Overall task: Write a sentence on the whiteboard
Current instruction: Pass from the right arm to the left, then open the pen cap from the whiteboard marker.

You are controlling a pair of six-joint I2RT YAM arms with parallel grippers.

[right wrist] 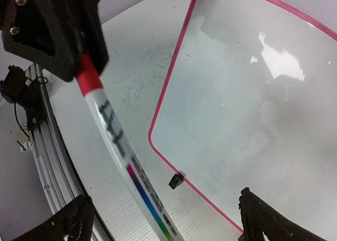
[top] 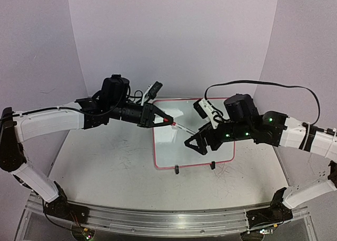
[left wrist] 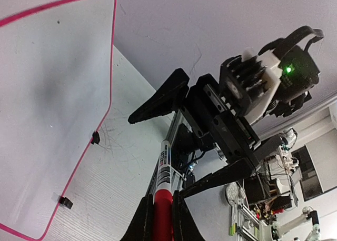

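Pink-rimmed and glossy white, the whiteboard (top: 179, 146) lies on the grey table (top: 105, 167) in the middle of the top view, with two small black feet (top: 177, 170) at its near edge. The left arm (top: 52, 122) reaches in over the board's far left corner. The left jaws are closed on the red end of a marker (top: 178, 126), which points right and slightly nearer above the board. The right arm (top: 295, 136) comes in from the right, and the right jaws stand wide apart on either side of the marker's white end, gripping nothing. In the left wrist view the left jaws pinch the red end at the bottom edge. The marker (left wrist: 164, 167) runs away between the right arm's two spread black fingers (left wrist: 158, 96). The whiteboard (left wrist: 52, 93) fills the left side. In the right wrist view the right arm's own fingertips (right wrist: 68, 220) sit far apart in the bottom corners. The marker (right wrist: 118, 141), with black lettering and a rainbow stripe, passes between them and touches neither where visible. The left jaws clamp its red end at top left. The whiteboard (right wrist: 253, 104) lies to the right with glare on it.
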